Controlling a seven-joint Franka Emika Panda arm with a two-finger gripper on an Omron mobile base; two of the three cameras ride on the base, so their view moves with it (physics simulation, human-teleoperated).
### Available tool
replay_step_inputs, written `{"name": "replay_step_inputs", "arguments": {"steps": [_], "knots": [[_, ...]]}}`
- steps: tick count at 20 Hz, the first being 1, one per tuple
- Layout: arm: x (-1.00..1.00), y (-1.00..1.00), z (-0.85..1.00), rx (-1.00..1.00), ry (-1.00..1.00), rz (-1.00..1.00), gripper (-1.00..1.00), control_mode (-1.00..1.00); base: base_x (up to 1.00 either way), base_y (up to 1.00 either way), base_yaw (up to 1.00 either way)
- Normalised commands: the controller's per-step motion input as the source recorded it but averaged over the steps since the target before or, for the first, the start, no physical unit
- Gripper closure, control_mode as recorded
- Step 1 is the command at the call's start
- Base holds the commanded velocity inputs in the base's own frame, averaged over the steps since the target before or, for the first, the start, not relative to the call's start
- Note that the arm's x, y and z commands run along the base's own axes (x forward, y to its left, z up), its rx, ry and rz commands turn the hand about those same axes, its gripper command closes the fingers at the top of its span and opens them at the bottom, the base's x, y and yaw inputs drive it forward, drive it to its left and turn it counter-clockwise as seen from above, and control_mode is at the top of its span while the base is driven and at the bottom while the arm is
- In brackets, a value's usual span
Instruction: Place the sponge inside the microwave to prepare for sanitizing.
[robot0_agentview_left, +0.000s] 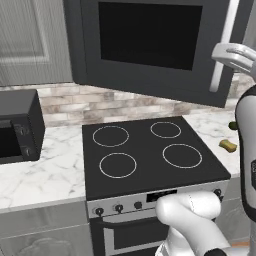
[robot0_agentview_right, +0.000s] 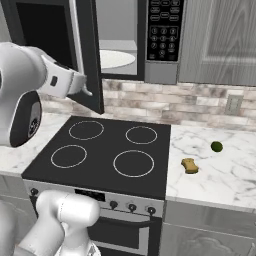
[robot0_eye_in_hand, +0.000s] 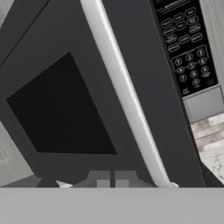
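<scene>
Marble counter (robot0_agentview_right: 225, 170) carries sponge (robot0_agentview_right: 189, 165); microwave (robot0_agentview_right: 135, 37) door swung open; pincer (robot0_eye_in_hand: 110, 179) shut, empty.

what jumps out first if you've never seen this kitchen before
The microwave above the stove hangs wide open, its dark door swung out with the long silver handle close to the gripper, whose jaws are shut. A white turntable shows inside. On the marble counter right of the stove, the small tan sponge lies untouched near a green ball.
</scene>
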Motion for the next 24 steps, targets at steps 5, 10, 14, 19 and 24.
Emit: {"name": "replay_step_inputs", "arguments": {"steps": [5,10,14,19,24], "knots": [[-0.31,0.15,0.0,0.0,0.05,-0.01,-1.0,-1.0,0.0,0.0,0.0],[-0.21,-0.38,0.08,0.01,0.03,0.0,-1.0,-1.0,0.0,0.0,0.0],[-0.15,-0.57,0.1,0.09,0.0,0.0,-1.0,-1.0,0.0,0.0,0.0],[-0.1,-0.56,0.07,0.18,0.0,0.0,-1.0,-1.0,0.0,0.0,0.0],[0.0,-0.36,0.0,0.38,0.0,-0.07,-1.0,-1.0,0.0,0.0,0.0]]}}
